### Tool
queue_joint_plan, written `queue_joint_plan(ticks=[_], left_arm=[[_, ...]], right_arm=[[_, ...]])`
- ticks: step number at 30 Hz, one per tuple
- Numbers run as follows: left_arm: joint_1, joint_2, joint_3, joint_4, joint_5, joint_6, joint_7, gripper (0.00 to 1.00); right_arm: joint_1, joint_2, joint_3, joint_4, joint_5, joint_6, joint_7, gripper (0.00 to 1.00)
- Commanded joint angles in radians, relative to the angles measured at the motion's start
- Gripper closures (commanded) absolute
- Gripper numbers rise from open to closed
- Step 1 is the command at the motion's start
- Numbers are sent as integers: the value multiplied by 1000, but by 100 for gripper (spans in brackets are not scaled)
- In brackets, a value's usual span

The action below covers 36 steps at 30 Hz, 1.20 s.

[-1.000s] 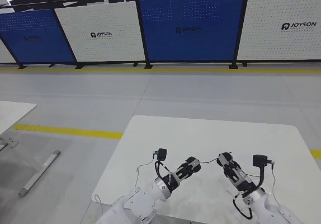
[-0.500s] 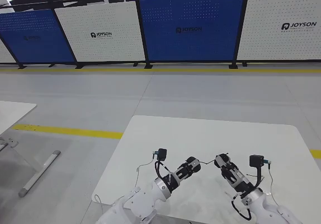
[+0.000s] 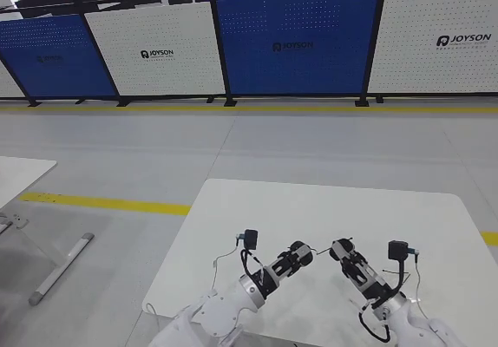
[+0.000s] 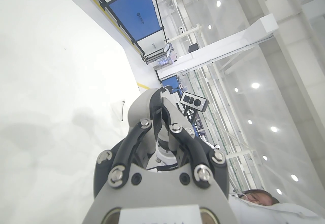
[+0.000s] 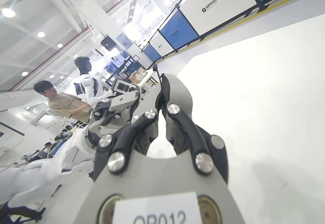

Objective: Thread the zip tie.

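Above the table (image 3: 258, 208) near its front edge, the zip tie (image 3: 319, 252) is held between the left gripper (image 3: 301, 252) and the right gripper (image 3: 336, 248), both clamped on it. It is judged light, springy and slippery, and best pinched close to its ends.

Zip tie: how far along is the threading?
Done: the zip tie is off the table, held between the left gripper and right gripper, fingers shut. In hand: the two grippers sit close, tips facing. Left: no closed loop shows, so the tail looks not yet through the head.
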Motion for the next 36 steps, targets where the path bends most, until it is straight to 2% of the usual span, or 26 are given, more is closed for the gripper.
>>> queue_joint_plan(ticks=[1, 6, 12, 18, 24, 28, 36], left_arm=[[3, 0, -1, -1, 13, 6, 6, 100], [5, -3, 4, 1, 12, 3, 1, 100], [1, -8, 13, 4, 27, -1, 12, 100], [1, -8, 11, 3, 75, 29, 9, 100], [1, -9, 14, 3, 105, 35, 11, 80], [2, -10, 17, 1, 124, 43, 10, 76], [-10, -17, 37, 4, 155, 66, 12, 78]], right_arm=[[-10, 0, 10, -6, -4, 0, -10, 100], [-37, -1, 32, -24, -22, 0, -11, 100], [-41, -8, 35, -24, -42, 0, -5, 100], [-60, -12, 57, -35, -68, 12, -10, 100], [-64, -21, 61, -41, -97, 42, -10, 100], [-62, -28, 62, -34, -99, 47, -4, 100], [-65, -39, 67, -36, -108, 45, 2, 100]])
